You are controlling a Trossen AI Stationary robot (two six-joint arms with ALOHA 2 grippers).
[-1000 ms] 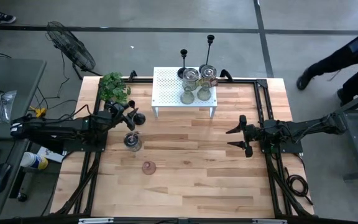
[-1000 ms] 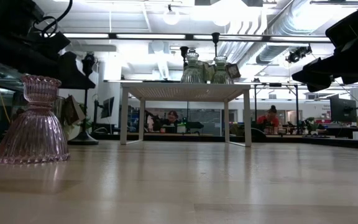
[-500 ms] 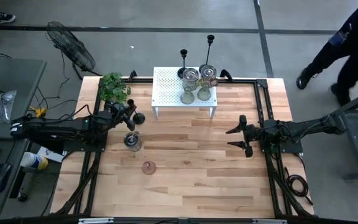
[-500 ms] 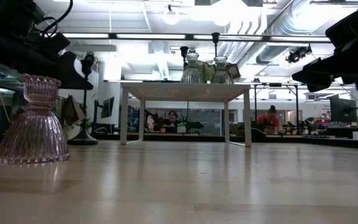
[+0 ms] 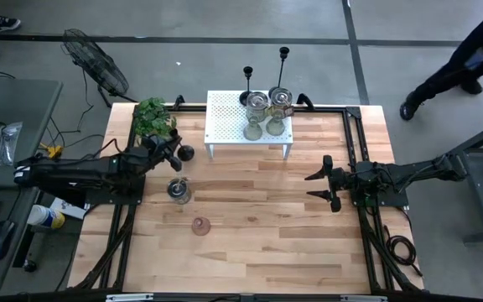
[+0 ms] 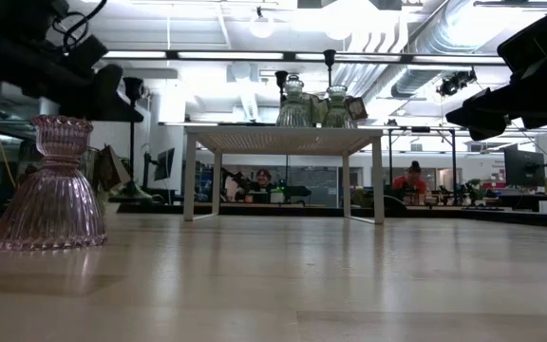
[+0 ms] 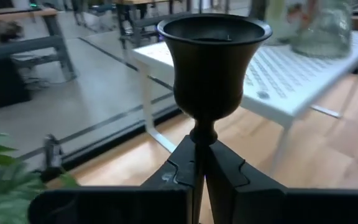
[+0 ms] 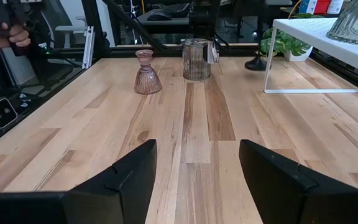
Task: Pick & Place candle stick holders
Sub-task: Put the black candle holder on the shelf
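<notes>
right now your left end effector (image 7: 199,177) is pinched nearly flat around the thin stem of a black candlestick (image 7: 213,68), just under its flared, tulip-shaped cup; the two dark fingers (image 7: 229,171) meet on the stem with almost no gap. from above you can see that candlestick's round base (image 5: 187,153) by the worktop's (image 5: 258,243) left rear, between the small green leafy plant (image 5: 153,117) and the white shelf (image 5: 229,126).

your right end effector (image 8: 197,171) hangs over the right side of the worktop with its fingers spread to a moderate gap, gripping nothing and touching nothing; bare pale wood planks show between them.

the shelf is white metal, perforated with a fine grid of holes, standing on thin legs at the rear middle. on its right half sit squat glass holders (image 5: 267,107), clear to greenish and ribbed, clustered together; how many there are you cannot tell for sure. just behind the holders on the shelf, two more tall thin black candlesticks (image 5: 247,84) stand upright on round bases.

on the open worktop, a clear glass holder (image 5: 177,190) shaped like a small cylinder stands in front of the left end effector, and a pinkish ribbed glass holder (image 6: 50,190), bell-shaped below with a narrow neck and fluted rim, stands nearer the front, apart from it. neither shows anything inside
</notes>
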